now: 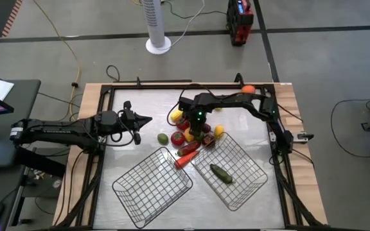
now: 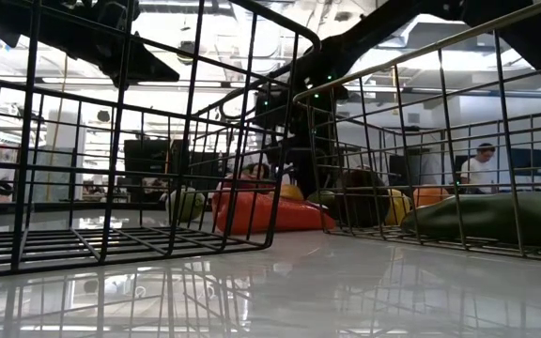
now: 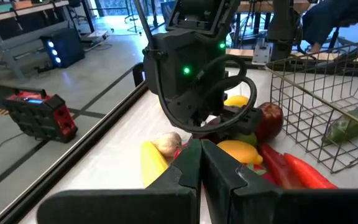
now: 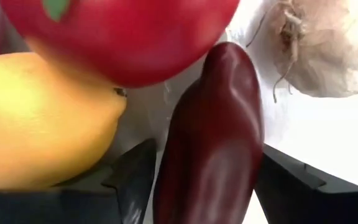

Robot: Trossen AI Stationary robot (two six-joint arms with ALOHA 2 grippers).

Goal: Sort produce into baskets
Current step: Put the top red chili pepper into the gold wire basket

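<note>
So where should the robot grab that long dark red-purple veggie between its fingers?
Around its narrow middle, coming straight down from above. In the right wrist view the long dark red-purple piece lies lengthwise between the right gripper fingers, one on each long side, so closing across its width should hold. The red fruit and yellow lemon crowd one side, so a sideways approach looks blocked.
</note>
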